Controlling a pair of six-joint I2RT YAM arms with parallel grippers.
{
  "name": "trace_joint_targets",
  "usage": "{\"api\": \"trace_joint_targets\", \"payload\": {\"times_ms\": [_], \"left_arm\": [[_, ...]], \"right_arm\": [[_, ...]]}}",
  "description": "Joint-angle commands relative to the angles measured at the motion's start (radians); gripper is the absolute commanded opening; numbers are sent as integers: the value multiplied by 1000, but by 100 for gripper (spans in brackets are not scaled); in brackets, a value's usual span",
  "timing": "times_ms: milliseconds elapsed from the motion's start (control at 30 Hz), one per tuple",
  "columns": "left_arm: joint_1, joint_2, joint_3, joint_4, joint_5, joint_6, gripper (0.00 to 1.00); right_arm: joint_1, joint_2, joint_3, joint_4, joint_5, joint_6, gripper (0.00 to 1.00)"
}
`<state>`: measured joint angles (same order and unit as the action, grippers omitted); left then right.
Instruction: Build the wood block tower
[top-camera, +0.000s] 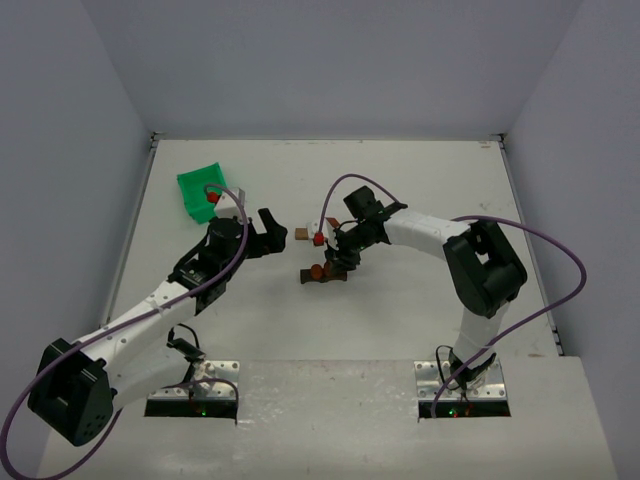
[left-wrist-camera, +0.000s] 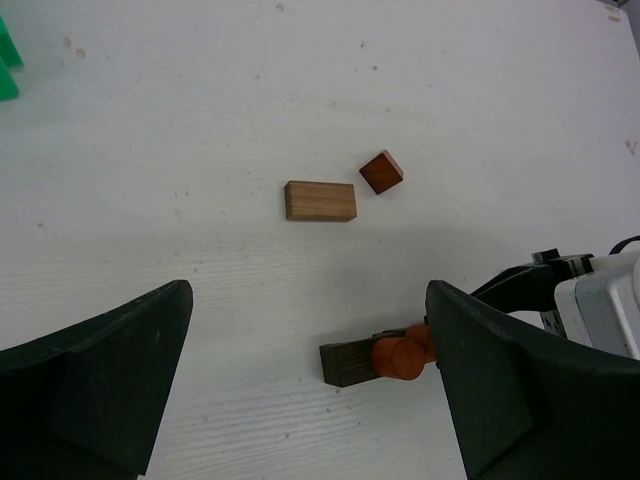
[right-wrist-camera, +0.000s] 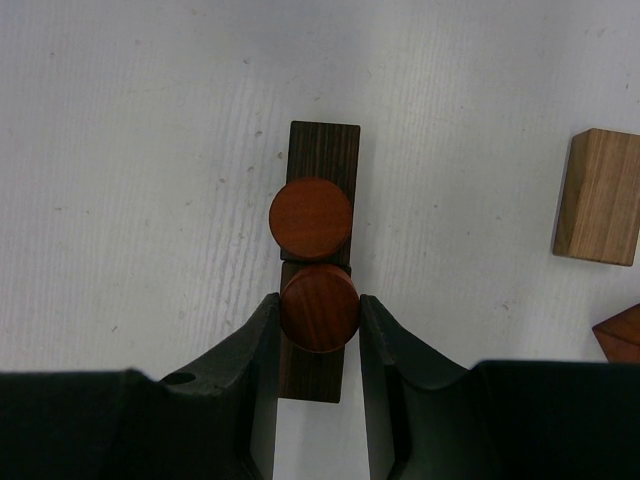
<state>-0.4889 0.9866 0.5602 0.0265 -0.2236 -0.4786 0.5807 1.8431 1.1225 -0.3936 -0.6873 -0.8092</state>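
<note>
The right tool (right-wrist-camera: 318, 300) is clamping the nearer round piece (right-wrist-camera: 319, 312), which is sitting on a dark plank (right-wrist-camera: 325, 150) on the bench (right-wrist-camera: 120, 200). The second round piece (right-wrist-camera: 311, 218) is sitting just beyond it. The left tool (left-wrist-camera: 305, 370) is hovering, fingers wide apart, gripping nothing. Lying here are two planks, two round pieces, one red cube (left-wrist-camera: 381, 172) and one pale block (left-wrist-camera: 320, 200).

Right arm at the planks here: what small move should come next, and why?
Probably open the right gripper and lift clear: the round piece between its fingers seems seated on a dark plank, beside the other round piece.
</note>
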Motion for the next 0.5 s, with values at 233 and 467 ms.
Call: {"api": "trace_joint_targets", "payload": {"times_ms": [233,467], "left_arm": [[10,6,17,53,16,11,100],[12,12,17,53,18,9,100]], "right_arm": [[8,-44,2,-4,-3,-24,32],[8,-45,0,-12,-4,-30,33]]}}
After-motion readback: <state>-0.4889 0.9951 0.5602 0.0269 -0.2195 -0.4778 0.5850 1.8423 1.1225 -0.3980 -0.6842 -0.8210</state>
